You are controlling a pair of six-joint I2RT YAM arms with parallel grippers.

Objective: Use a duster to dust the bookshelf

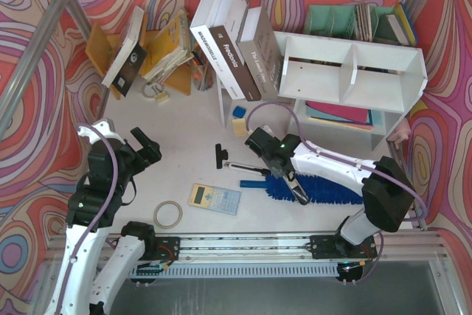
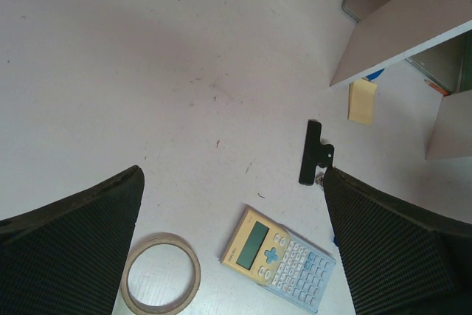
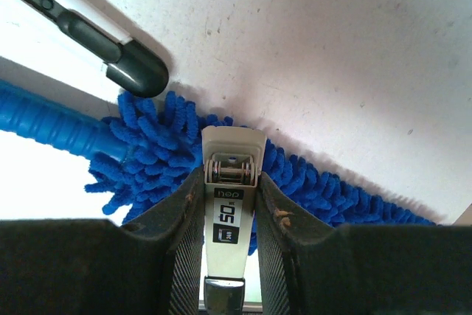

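The duster lies flat on the table in front of the bookshelf (image 1: 354, 71). Its fluffy blue head (image 1: 324, 186) points right and its blue handle (image 1: 254, 182) points left. My right gripper (image 1: 301, 195) is down over the handle end of the head. In the right wrist view this gripper (image 3: 230, 175) is shut on a narrow white plastic office tool (image 3: 230, 145) with a metal roller pin. The blue duster head (image 3: 155, 153) sits directly beneath it, and the duster handle (image 3: 44, 119) runs off left. My left gripper (image 1: 144, 145) hovers open at the left, holding nothing.
A calculator (image 1: 214, 198), a tape ring (image 1: 168, 215) and a black binder clip (image 1: 220, 155) lie between the arms. A black-handled tool (image 3: 110, 49) lies beside the duster. Leaning books (image 1: 236, 42), an orange rack (image 1: 158, 53) and a teal organizer (image 1: 346, 20) line the back.
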